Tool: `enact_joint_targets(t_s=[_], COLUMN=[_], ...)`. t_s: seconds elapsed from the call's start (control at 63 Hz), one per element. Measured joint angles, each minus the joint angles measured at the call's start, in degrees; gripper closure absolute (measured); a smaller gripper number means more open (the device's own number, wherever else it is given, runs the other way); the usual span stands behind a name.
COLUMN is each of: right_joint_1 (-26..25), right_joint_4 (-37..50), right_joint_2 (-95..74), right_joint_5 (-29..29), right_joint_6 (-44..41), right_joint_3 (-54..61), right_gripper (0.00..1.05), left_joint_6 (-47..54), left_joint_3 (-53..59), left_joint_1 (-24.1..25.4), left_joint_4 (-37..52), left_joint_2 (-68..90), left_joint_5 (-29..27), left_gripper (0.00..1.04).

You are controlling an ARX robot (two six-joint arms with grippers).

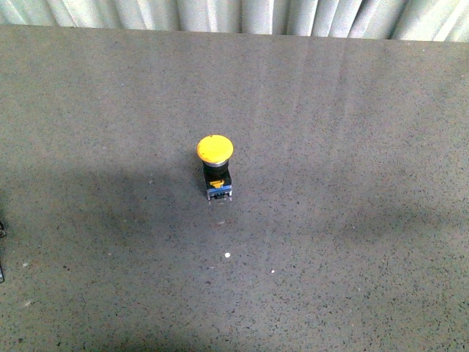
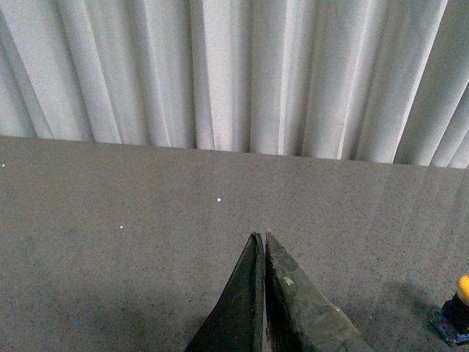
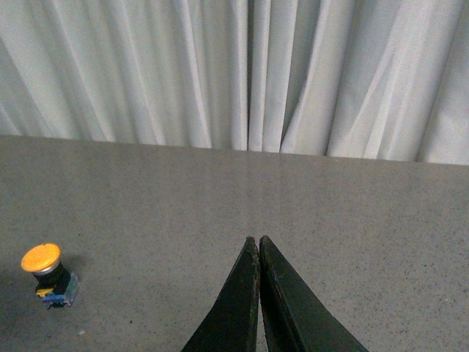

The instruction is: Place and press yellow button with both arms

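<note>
The yellow button (image 1: pixel 215 149) stands upright on the grey table in the middle of the front view, its yellow cap on a black body with a blue-and-yellow base. It also shows at the edge of the left wrist view (image 2: pixel 460 308) and in the right wrist view (image 3: pixel 45 271). My left gripper (image 2: pixel 261 236) is shut and empty, above the table and apart from the button. My right gripper (image 3: pixel 256 239) is shut and empty, also apart from the button. Neither arm shows in the front view.
The grey speckled table (image 1: pixel 352 257) fills the front view. A white pleated curtain (image 1: pixel 242 15) hangs behind its far edge. Small white specks (image 1: pixel 227 255) lie on the table in front of the button.
</note>
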State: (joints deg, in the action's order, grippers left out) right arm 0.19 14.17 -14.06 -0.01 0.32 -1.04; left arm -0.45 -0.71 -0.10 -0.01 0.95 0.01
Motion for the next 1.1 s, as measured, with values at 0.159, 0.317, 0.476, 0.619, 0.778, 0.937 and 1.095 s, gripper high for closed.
enact_joint_targets(t_s=[0.159,0.317,0.476,0.619,0.778,0.937,1.095], right_joint_1=[0.0,0.0,0.0,0.0,0.0,0.0,0.0], right_joint_4=[-2.86,-13.73,-13.99,-13.99,-13.99,-13.99,-13.99], right_joint_2=[2.84,13.2,13.64,13.73,13.75,13.73,13.75], right_joint_5=[0.02,0.09,0.13,0.11,0.11,0.11,0.11], right_joint_6=[0.0,0.0,-0.02,-0.11,-0.11,-0.11,-0.11], right_joint_3=[0.0,-0.02,-0.02,-0.02,-0.02,-0.02,-0.02], right_gripper=[1.03,1.03,1.03,0.86,0.58,0.3,0.08], left_joint_6=[0.0,0.0,0.0,0.0,0.0,0.0,0.15], left_joint_3=[0.0,0.0,0.0,0.0,0.0,0.0,0.0], left_joint_1=[0.0,0.0,0.0,0.0,0.0,0.0,0.0], left_joint_4=[0.0,-0.02,0.0,0.0,0.0,0.0,0.0], left_joint_2=[0.0,0.0,0.0,0.0,0.0,0.0,0.0], left_joint_5=[0.0,0.0,0.0,0.0,0.0,-0.02,0.0], left_gripper=[1.03,1.03,1.03,0.87,0.58,0.3,0.09])
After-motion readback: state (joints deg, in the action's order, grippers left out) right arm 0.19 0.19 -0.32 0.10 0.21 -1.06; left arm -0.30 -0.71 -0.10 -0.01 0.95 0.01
